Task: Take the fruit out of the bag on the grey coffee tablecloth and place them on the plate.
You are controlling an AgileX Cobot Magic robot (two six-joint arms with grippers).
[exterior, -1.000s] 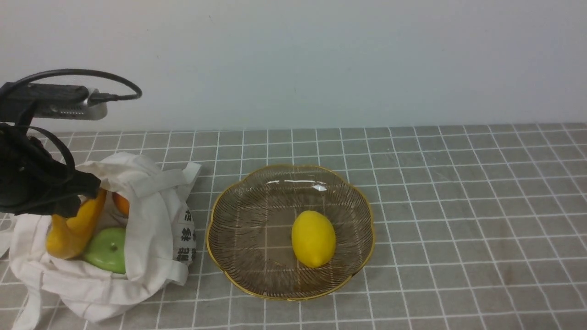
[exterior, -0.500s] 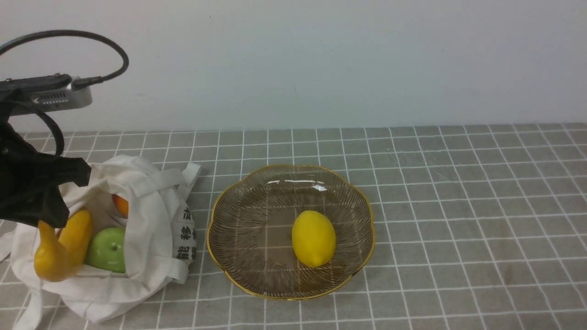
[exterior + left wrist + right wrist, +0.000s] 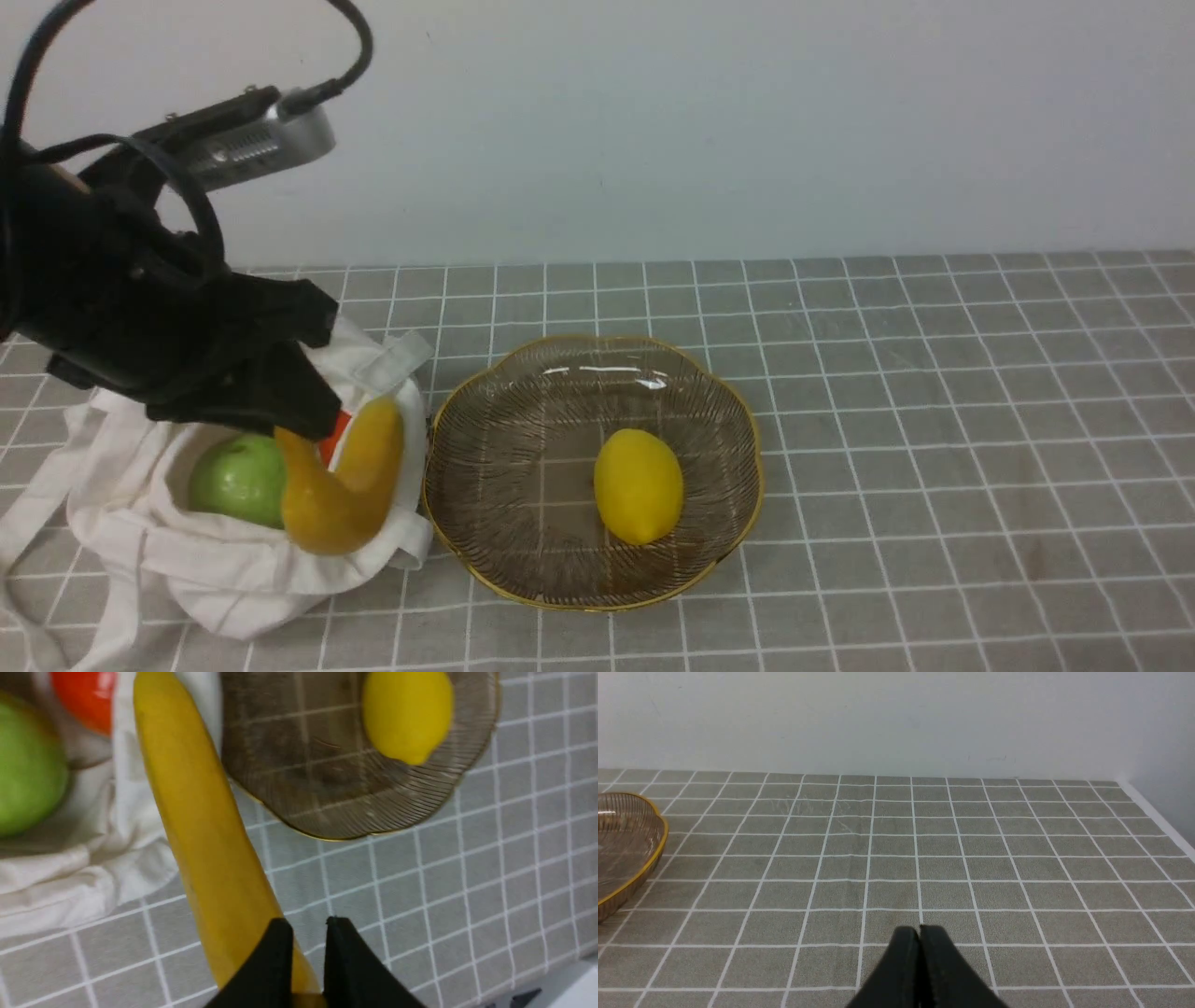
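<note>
My left gripper (image 3: 313, 422) is shut on one end of the yellow-orange banana (image 3: 345, 495) and holds it above the right edge of the bag (image 3: 187, 569), close to the plate (image 3: 439, 420). In the left wrist view the fingertips (image 3: 280, 933) pinch the banana (image 3: 201, 826). The green apple (image 3: 238, 476) and the orange fruit (image 3: 334, 439) lie in the bag. The lemon (image 3: 638, 485) lies on the plate. The grey coffee tablecloth (image 3: 934, 420) covers the table. My right gripper (image 3: 920, 933) is shut and empty, low over the cloth; it does not show in the front view.
A pale wall stands behind the table. The plate's rim (image 3: 654, 858) shows far to one side in the right wrist view. The cloth's far right edge (image 3: 1157, 816) meets a white border. The bag's straps (image 3: 56, 597) trail toward the front left.
My left gripper has moved up and to the right with the banana, out of the bag's left side toward the plate. The bag's opening has shifted, and its printed side no longer shows.
</note>
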